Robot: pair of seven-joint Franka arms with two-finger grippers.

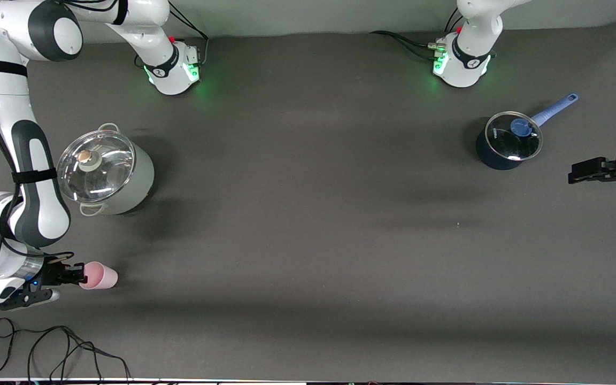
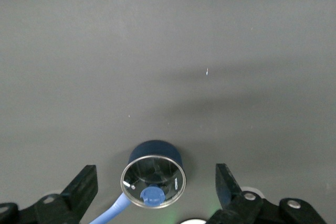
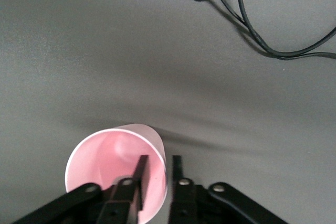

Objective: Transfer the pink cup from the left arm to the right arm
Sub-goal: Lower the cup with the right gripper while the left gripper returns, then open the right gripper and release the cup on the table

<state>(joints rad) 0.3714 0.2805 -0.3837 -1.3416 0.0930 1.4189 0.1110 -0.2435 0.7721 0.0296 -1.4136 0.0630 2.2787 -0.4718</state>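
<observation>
The counter [image 1: 308,214] is a dark grey mat, bare across its middle. The right gripper [image 1: 75,274] is opening around the pink cup's rim, at about 8 o'clock, near the loose black cable [image 1: 62,347]. The left gripper [image 1: 586,172] waits spread wide, at 3 o'clock, beside the blue saucepan [image 1: 508,141]. A lidded grey pot [image 1: 105,171] stands at 9 o'clock.

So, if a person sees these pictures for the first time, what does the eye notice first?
Probably the pink cup, its rim between the right gripper's opening fingers at the right arm's end of the table. Next, the big lidded steel pot farther from the front camera, and the small blue saucepan near the waiting, open left gripper.
</observation>
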